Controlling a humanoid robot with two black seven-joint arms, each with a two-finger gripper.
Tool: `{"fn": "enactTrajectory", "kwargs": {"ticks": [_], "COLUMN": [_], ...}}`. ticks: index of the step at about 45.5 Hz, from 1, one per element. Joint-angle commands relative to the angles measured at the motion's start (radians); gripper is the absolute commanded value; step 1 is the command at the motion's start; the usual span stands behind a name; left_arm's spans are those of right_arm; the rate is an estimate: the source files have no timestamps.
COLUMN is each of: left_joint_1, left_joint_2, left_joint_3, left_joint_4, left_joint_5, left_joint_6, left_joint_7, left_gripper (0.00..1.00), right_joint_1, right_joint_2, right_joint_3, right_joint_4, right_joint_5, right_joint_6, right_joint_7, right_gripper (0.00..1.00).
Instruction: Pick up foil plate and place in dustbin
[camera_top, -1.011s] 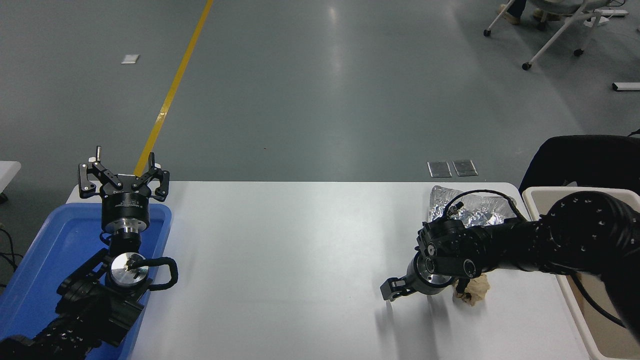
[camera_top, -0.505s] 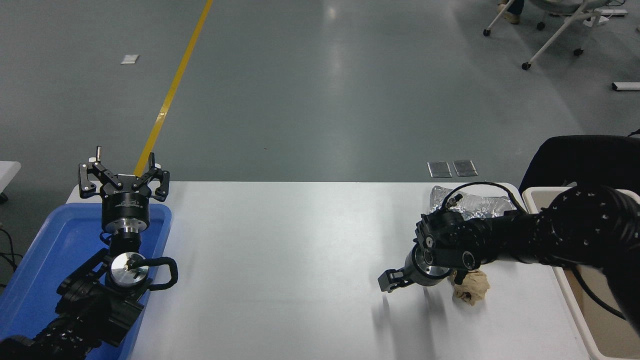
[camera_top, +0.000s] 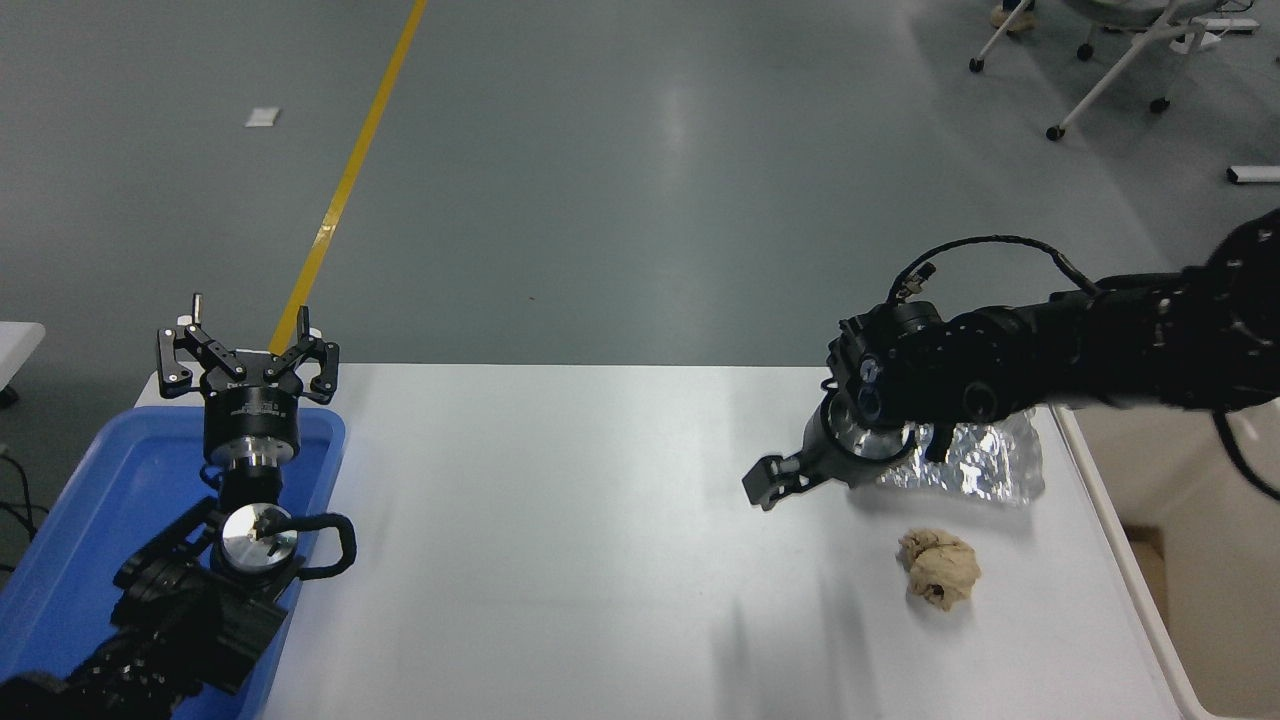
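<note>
Looking down from the head camera, you see a white table (camera_top: 600, 520) filling the lower half of the frame, with grey floor beyond it.

Your right arm enters from the right edge, just above centre, and reaches leftward. Your right gripper (camera_top: 845, 465) hangs at centre right, pointing down and to the left. One finger (camera_top: 768, 483) juts out to the lower left over bare table, while another shows by the left part of the foil plate (camera_top: 985, 462). You cannot tell from this angle whether the fingers are gripping the foil or clear of it.

That foil plate, crinkled and shiny silver, shows at centre right near the table's right edge, its left part hidden behind the wrist. Whether it rests flat on the table or is raised cannot be told.

Below it, apart from it, sits a crumpled brown paper ball (camera_top: 940, 568) on the tabletop.

At the far right edge, just beside the table, you see the cream-beige dustbin (camera_top: 1120, 500), only partly in frame, with the arm passing above its far end.

Your left arm is parked at the lower left, over a shallow blue tray (camera_top: 90, 500). Your left gripper (camera_top: 247, 345) points away from the camera, fingers spread wide and holding nothing.
</note>
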Motion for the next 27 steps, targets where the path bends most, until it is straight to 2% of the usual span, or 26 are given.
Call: {"fn": "enactTrajectory", "kwargs": {"ticks": [1, 7, 22, 27], "left_joint_1": [0.0, 0.0, 0.0, 0.0], "left_joint_2": [0.0, 0.0, 0.0, 0.0], "left_joint_3": [0.0, 0.0, 0.0, 0.0], "left_joint_4": [0.0, 0.0, 0.0, 0.0], "left_joint_5": [0.0, 0.0, 0.0, 0.0], "left_joint_6": [0.001, 0.001, 0.0, 0.0], "left_joint_7": [0.0, 0.0, 0.0, 0.0], "left_gripper": [0.99, 0.99, 0.99, 0.99], "right_joint_1": [0.138, 0.149, 0.091, -0.035], "right_joint_2": [-0.244, -0.3, -0.31, -0.307], "right_joint_3": [0.038, 0.037, 0.037, 0.038], "right_joint_4": [0.036, -0.019, -0.2, -0.316], "right_joint_5": [-0.048, -0.143, -0.187, -0.195], "right_joint_6": [0.084, 0.087, 0.084, 0.016], "right_joint_7": [-0.005, -0.025, -0.024, -0.024], "right_gripper": [1.0, 1.0, 1.0, 1.0]}}
